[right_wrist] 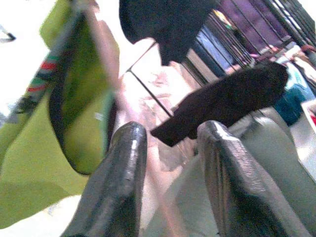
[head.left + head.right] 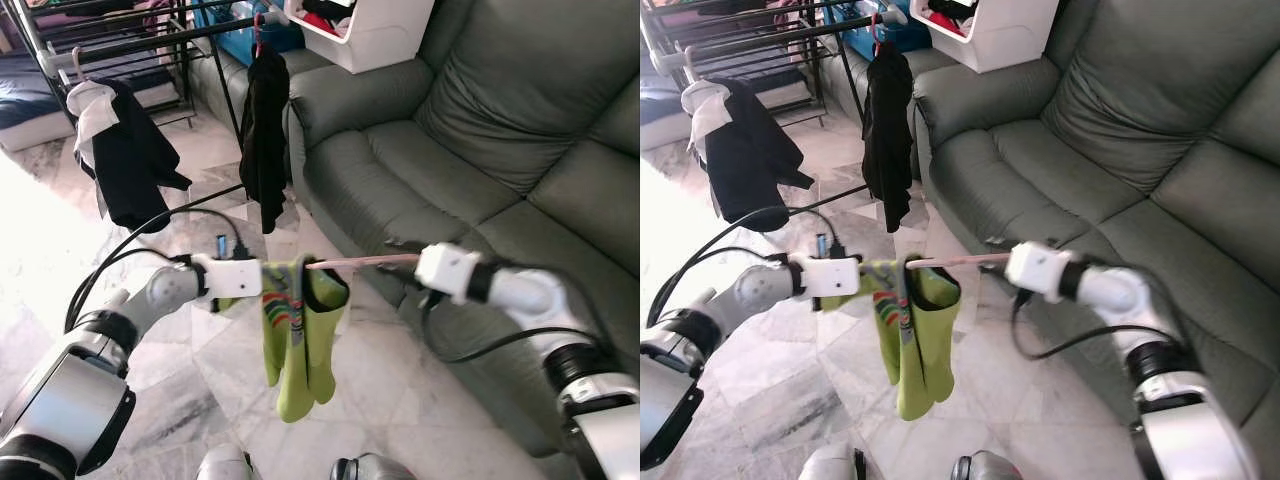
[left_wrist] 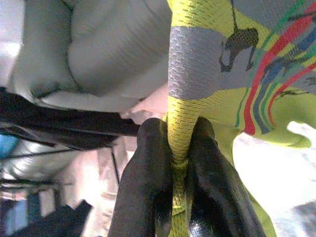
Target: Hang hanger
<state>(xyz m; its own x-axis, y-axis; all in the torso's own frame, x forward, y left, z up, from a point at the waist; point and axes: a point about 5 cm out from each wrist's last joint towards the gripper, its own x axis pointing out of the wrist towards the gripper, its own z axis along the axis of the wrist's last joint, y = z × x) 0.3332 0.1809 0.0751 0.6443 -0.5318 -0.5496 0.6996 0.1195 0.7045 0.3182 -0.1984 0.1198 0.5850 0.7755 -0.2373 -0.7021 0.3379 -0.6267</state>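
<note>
Two grippers carry the load at frame centre: the left gripper [image 3: 180,197] has its fingers pinched tight on a fold of the yellow-green garment [image 2: 300,340], while the right gripper [image 1: 168,173] has its fingers narrowly parted around the pink hanger [image 2: 360,262] arm — whether they grip it I cannot tell.

Risks, as judged: the garment sits bunched at one end and could slide off if the hanger tilts; the loose right hold may let it twist; the drying rack [image 2: 130,40], upper left, stands well apart.

No legible writing or brand — only coloured stripes and a small dark figure print.
</note>
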